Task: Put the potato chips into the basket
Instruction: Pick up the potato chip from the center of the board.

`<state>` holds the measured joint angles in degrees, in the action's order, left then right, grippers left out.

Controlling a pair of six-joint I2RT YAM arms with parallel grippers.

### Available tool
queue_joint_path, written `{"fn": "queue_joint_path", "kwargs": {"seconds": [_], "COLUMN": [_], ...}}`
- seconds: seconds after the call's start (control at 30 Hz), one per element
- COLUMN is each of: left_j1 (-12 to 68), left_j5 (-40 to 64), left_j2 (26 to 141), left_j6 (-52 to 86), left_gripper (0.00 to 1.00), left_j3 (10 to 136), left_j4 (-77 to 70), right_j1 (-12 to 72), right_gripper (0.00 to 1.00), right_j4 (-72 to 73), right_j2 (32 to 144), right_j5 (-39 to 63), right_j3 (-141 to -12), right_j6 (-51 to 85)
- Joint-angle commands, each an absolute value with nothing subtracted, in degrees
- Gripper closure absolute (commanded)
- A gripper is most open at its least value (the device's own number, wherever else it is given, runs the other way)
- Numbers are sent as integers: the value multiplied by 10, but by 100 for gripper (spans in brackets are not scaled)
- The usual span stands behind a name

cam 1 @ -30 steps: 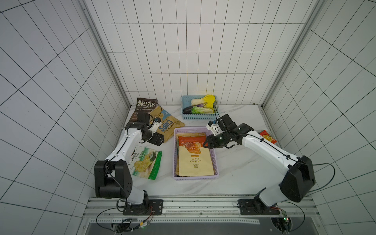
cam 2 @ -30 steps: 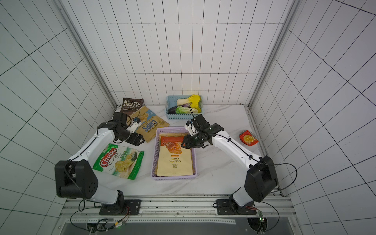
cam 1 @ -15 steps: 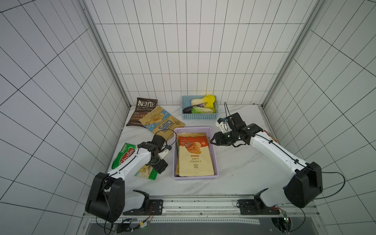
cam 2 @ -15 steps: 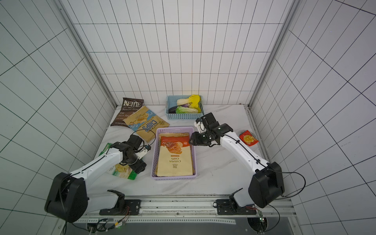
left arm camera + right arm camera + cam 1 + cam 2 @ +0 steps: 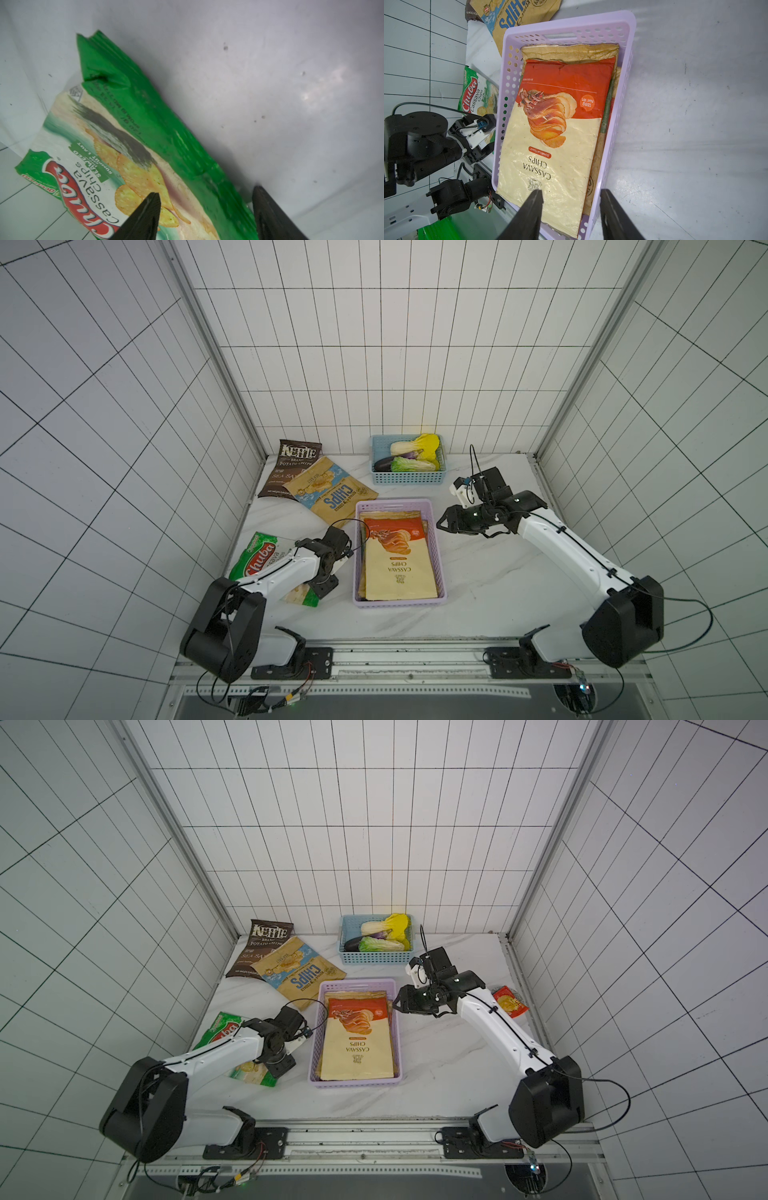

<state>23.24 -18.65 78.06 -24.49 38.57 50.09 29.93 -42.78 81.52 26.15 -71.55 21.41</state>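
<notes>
Chuba bag: the green-and-white bag (image 5: 258,559) (image 5: 220,1031) lies flat on the table (image 5: 498,593) at the near left, just left of the lilac basket (image 5: 395,502) (image 5: 357,982) and outside it.
Left gripper: it (image 5: 322,588) (image 5: 279,1067) (image 5: 205,191) points down over the near right part of the Chuba bag, and the arm covers the bag's middle in both top views.
Left jaws: parted and straddling the bag's green side edge. One finger (image 5: 145,216) is over the printed face and the other is at the edge. The wrist view is too close to tell whether the pads press the bag.
Right gripper: it (image 5: 442,524) (image 5: 399,1002) (image 5: 571,193) hovers at the basket's far right rim, jaws moderately apart and empty.
In the basket: a cream and red cassava bag (image 5: 399,568) (image 5: 550,135) lies on top of other bags.
Outside, far left: the Kettle bag (image 5: 297,460) lies partly under the kraft CHIPS bag (image 5: 332,497), which lies just beside the basket's far left corner.
Change, left: a second ago the left gripper was at the far left by the Kettle and kraft bags. It has since swung to the near side, over the Chuba bag.
Change, right: the right gripper has drawn slightly to the right with its jaw width unchanged.
Change, bags: all of them lie about where they were.
</notes>
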Motion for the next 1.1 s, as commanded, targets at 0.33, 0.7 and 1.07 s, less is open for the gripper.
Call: {"fn": "queue_joint_path", "kwargs": {"seconds": [0.33, 0.7, 1.07], "left_j1": [190, 190, 189], "left_j5": [-197, -192, -274], "left_j2": [741, 656, 579], "left_j6": [-263, -271, -319], "left_gripper": [100, 100, 100], "left_j3": [392, 511, 658], "left_j4": [549, 634, 640], "right_j1": [293, 293, 292], "right_gripper": [51, 51, 52], "right_j4": [-431, -423, -405], "right_j2": [812, 810, 788], "right_j5": [285, 299, 282], "right_j3": [-724, -730, -731], "right_j6": [215, 221, 230]}}
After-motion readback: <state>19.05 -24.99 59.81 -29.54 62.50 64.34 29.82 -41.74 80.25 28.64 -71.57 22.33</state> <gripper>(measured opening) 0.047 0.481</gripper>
